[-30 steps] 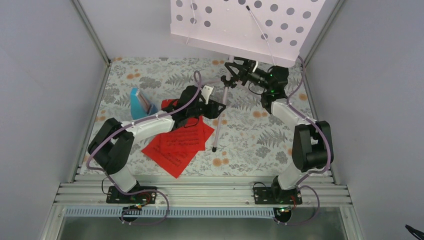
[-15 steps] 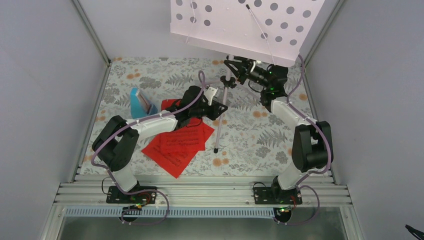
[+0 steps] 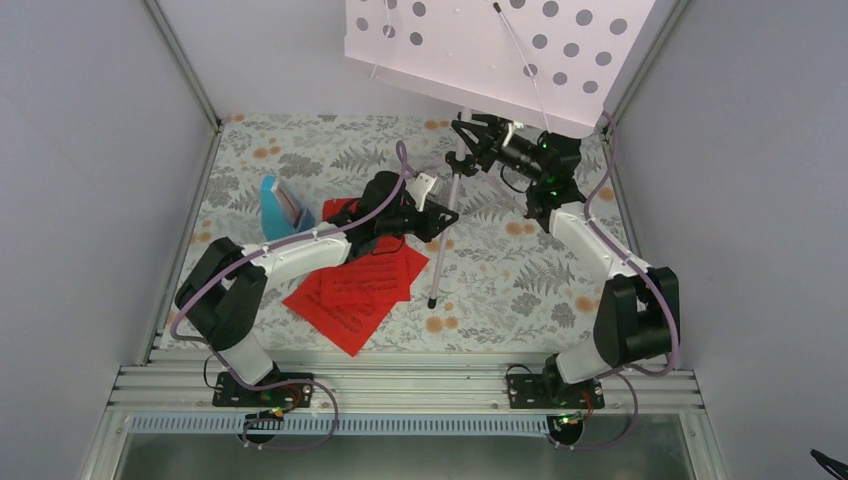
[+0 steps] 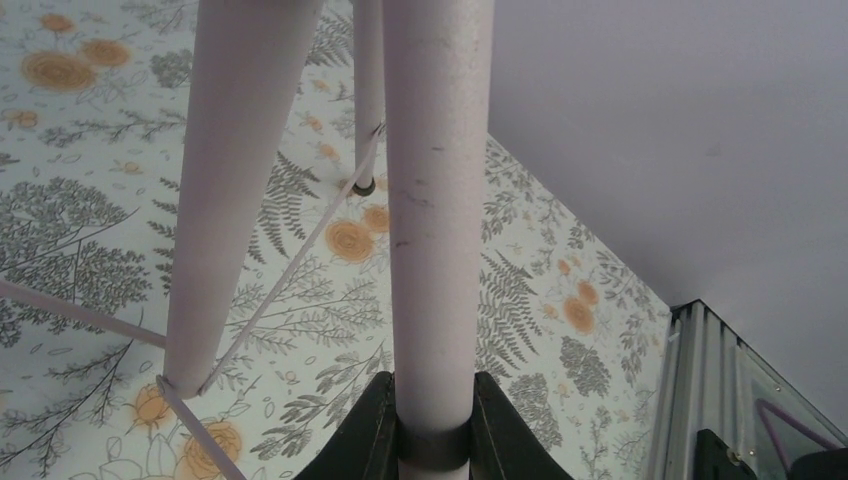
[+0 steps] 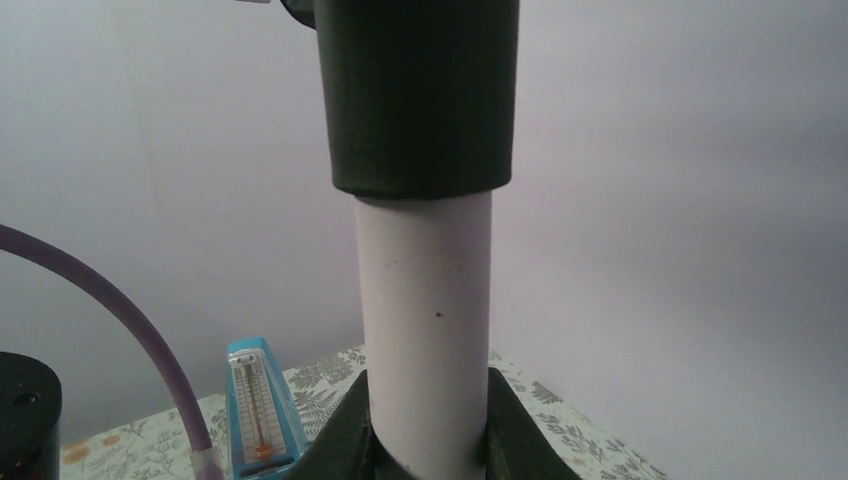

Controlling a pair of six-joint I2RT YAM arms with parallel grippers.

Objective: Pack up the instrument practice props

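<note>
Grey walls box this setup in on the left, right and back, and a metal rail runs along the near edge. That leaves the flowered tabletop as the only floor to work on. Most of the open cloth is front right, between the stand's near foot and the right arm.

Up top, the music stand is on its legs toward the back centre. Its holed desk rides high, with its right corner close to the back right corner post. One leg slants toward us, and its black tip is down just beside the right edge of the red pages.

The pages lie flat and fanned at front left, partly under the left arm. The blue metronome stands upright behind them near the left wall, well apart from the stand.

Now the grips. The left jaws are pinching one of the stand's lilac tubes low down, with a black finger pressed on each side. The right jaws are higher, closed on the pole just under its black collar. Both fingers are snug against the tube, and the metronome shows beyond.
</note>
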